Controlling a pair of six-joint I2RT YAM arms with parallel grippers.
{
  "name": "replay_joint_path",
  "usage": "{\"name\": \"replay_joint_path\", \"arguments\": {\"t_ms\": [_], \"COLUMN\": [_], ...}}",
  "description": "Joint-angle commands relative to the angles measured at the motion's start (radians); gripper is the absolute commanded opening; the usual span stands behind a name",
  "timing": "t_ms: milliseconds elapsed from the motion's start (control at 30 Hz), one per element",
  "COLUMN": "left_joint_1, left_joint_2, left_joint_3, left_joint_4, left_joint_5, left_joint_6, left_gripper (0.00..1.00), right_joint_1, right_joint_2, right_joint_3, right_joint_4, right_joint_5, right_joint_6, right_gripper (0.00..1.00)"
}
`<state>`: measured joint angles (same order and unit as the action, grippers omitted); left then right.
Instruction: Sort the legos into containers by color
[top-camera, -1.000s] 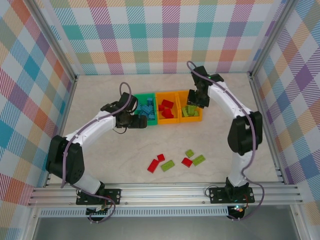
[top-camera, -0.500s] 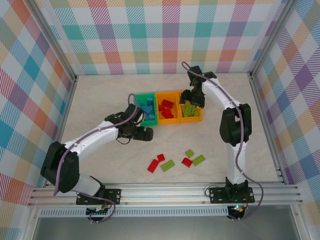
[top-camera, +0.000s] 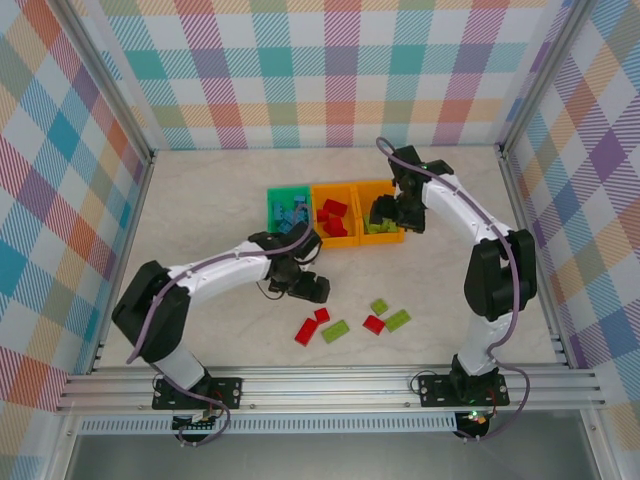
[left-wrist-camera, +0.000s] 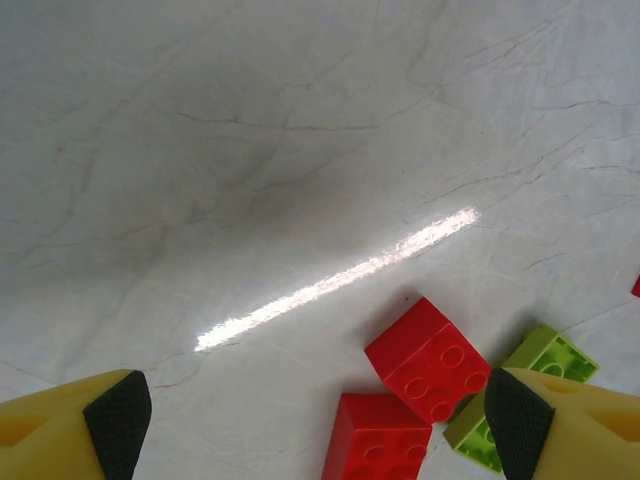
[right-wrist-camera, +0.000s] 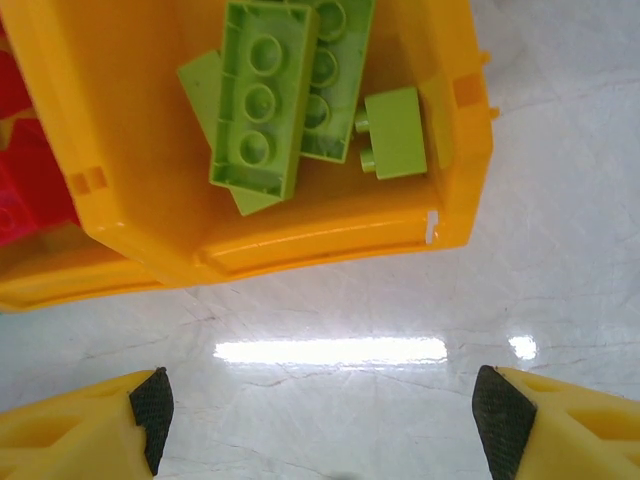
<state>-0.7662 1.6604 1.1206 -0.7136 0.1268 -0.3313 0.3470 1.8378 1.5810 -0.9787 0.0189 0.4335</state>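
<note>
The left pincer (left-wrist-camera: 318, 415) is spread wide over lower-right red legos (left-wrist-camera: 430, 358) for picking; the right pincer (right-wrist-camera: 320, 405) is held wide by a bin (right-wrist-camera: 300, 250).

Red lego (left-wrist-camera: 378, 440) partly beyond bottom edge.

Pastel plaid walls (top-camera: 340, 70) enclose a pale marbled tabletop (top-camera: 200, 200) (glossy, streaked with glare) edged by aluminium rails (top-camera: 330, 385).
</note>
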Motion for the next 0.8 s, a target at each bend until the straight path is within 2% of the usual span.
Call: {"name": "replay_joint_path", "arguments": {"t_ms": [0, 533, 767], "left_joint_1": [-0.042, -0.142, -0.15], "left_joint_2": [0.06, 0.184, 0.231], "left_joint_3": [0.074, 0.161, 0.183], "left_joint_4": [-0.073, -0.142, -0.15], "left_joint_5": [0.034, 0.072, 0.068], "left_joint_6": [-0.066, -0.19, -0.213], "left_gripper": [0.88, 0.83, 0.75], "right_joint_1": [0.0, -0.001, 0.0], "right_joint_2": [-0.033, -0.045, -0.05], "right_joint_3": [-0.029, -0.05, -0.053], "right_joint_4": [0.012, 0.004, -0.005], "right_joint_5": [0.012, 0.033, 0.042], "right_joint_6": [0.02, 0.017, 0.007], "right_gripper": [0.81, 0.82, 0.82]}}
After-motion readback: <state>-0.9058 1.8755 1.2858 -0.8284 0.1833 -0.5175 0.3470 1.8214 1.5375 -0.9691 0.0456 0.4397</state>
